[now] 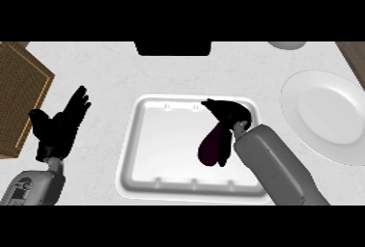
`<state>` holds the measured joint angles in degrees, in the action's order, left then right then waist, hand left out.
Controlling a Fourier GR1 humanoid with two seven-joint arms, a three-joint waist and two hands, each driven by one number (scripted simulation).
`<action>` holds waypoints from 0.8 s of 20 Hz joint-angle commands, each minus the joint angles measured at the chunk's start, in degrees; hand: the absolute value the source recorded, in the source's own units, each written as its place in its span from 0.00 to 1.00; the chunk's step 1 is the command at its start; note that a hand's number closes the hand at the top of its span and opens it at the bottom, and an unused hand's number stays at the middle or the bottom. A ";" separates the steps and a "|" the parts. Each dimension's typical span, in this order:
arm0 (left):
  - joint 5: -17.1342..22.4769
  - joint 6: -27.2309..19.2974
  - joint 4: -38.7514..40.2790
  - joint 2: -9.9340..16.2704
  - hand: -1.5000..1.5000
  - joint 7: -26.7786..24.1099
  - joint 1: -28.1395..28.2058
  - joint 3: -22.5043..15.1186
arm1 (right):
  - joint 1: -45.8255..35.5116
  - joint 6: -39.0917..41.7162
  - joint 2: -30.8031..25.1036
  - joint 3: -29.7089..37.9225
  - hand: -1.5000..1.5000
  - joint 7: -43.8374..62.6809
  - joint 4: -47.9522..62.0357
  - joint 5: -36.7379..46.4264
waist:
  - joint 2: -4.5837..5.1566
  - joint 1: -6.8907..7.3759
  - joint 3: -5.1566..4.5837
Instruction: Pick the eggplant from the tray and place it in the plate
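A dark purple eggplant (212,146) lies lengthwise in the right part of the white tray (143,159). My right hand (230,112) is open at the eggplant's upper end, fingers pointing up-left over the tray's far right corner. The white plate (324,116) lies to the right of the tray with nothing on it. My left hand (61,123) rests open at the left of the view, fingers up, apart from the tray.
A wooden board (18,91) lies at the far left. A black object (173,48) sits at the counter's back edge, and a pale rounded object (287,45) shows at the top right.
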<state>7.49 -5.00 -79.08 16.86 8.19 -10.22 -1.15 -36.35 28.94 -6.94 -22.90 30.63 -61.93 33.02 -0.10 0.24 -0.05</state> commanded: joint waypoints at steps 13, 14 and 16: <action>-1.84 2.07 0.22 -1.36 0.50 2.33 -1.30 2.32 | 2.31 5.36 3.10 1.44 1.00 -6.93 -0.53 4.50 | 0.07 -0.18 0.05; -2.95 1.07 0.12 -2.48 0.50 -0.93 0.99 1.89 | -0.94 3.12 5.44 2.31 1.00 -7.99 3.63 5.10 | 0.14 0.13 0.05; -2.84 2.46 -1.44 -1.73 0.50 -1.43 2.33 2.32 | 2.00 -2.00 5.53 0.64 1.00 -10.80 5.18 8.58 | 0.15 0.17 0.06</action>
<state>5.63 -3.18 -79.74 15.37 8.59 -9.72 0.98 -35.77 30.50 -4.02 -21.89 22.57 -60.11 39.34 -0.60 0.08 -0.28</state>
